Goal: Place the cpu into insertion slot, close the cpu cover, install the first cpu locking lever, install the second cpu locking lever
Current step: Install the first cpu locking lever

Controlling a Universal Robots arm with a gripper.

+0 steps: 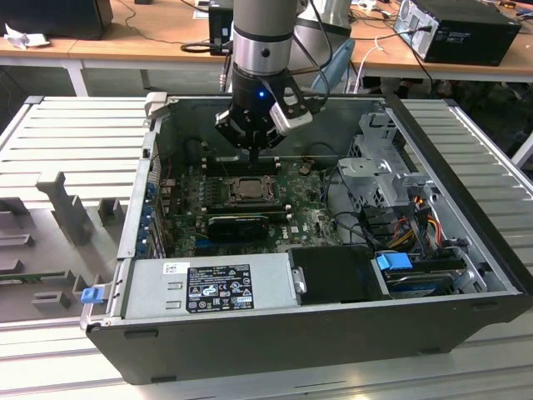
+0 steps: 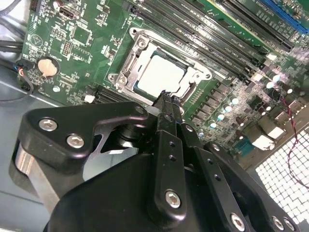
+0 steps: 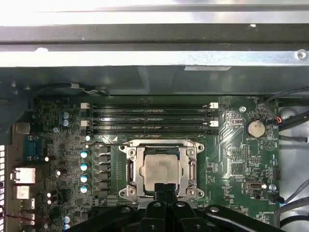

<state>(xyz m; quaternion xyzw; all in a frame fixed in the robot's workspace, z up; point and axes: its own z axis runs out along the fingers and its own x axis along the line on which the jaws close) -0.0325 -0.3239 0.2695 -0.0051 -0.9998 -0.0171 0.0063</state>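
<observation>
My gripper is pinched shut with nothing in it. I think that makes one thin tip, good for poking. It sits at the edge of the slot. The cpu lies flat inside, and the cover looks folded down around it.

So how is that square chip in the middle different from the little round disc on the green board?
The chip is square, dull grey and bigger; the disc is round and smaller. The chip sits inside a metal frame mid-board, with the claw at its edge; the disc sits apart, clear of the claw. Both lie flat on the green board.
</observation>
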